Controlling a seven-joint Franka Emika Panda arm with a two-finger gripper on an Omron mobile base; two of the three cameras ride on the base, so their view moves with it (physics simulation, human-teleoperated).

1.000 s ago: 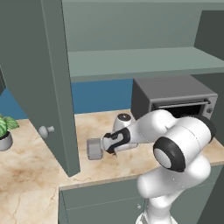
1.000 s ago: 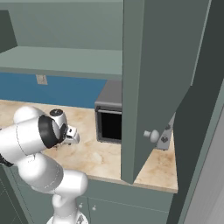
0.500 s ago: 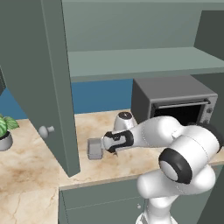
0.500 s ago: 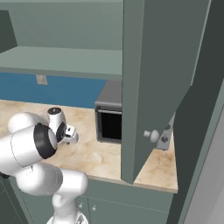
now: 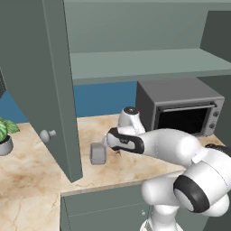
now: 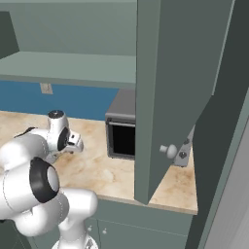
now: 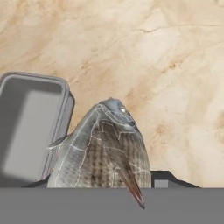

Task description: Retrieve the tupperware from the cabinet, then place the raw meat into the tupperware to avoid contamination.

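The gripper point(image 7: 105, 186) is holding the raw meat point(image 7: 103, 148), a grey scaly lump, between partly spread jaws; the finger tips are largely hidden behind it, so contact appears firm but is not fully visible. The raw meat is hanging above the marble counter point(image 5: 31, 171), just beside the tupperware point(image 5: 98, 153). The tupperware is sitting open on the counter near its front edge, beside the open cabinet point(image 5: 135, 63) door.

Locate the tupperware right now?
The tupperware sits open on the marble counter just beyond the gripper, by the open cabinet door; in the hand view it lies left of the raw meat.
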